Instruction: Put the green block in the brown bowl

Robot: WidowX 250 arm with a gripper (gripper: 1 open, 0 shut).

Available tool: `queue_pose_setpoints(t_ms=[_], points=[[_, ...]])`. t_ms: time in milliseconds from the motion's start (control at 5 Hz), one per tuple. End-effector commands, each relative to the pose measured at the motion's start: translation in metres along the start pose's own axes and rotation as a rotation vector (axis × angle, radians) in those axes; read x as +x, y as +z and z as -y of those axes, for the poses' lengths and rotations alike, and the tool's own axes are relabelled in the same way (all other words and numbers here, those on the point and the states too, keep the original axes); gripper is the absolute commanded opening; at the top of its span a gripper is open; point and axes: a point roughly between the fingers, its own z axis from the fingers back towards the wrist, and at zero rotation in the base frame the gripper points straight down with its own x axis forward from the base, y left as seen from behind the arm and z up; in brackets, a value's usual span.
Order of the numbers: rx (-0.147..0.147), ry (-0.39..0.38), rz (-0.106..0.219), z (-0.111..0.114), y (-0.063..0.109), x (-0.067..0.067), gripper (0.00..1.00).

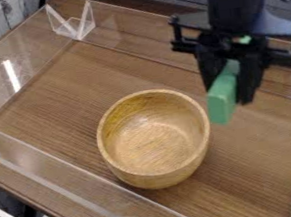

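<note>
The green block hangs upright in the air, pinched at its top end by my gripper, which is shut on it. It hangs just right of the brown bowl and a little above its rim. The bowl, a round tan wooden one with thick walls, sits on the wooden table and has nothing inside. My black arm comes down from the top right, and the gripper points straight down.
A clear plastic wall rings the wooden table on the left and front edges. A small clear plastic stand sits at the back left.
</note>
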Motion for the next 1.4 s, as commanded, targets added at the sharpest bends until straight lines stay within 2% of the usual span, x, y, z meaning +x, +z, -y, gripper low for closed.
queue_pose_setpoints(t_ms=[0,200,600,800,1200], points=[[-0.020,-0.023,0.064,0.015,0.004,-0.004,0.00],[-0.020,-0.038,0.075,0.028,0.001,-0.008,0.00],[-0.021,-0.027,0.108,0.022,-0.003,-0.016,0.00],[-0.021,0.009,0.125,0.009,0.008,-0.019,0.00],[-0.019,0.032,0.146,-0.019,0.008,-0.022,0.00]])
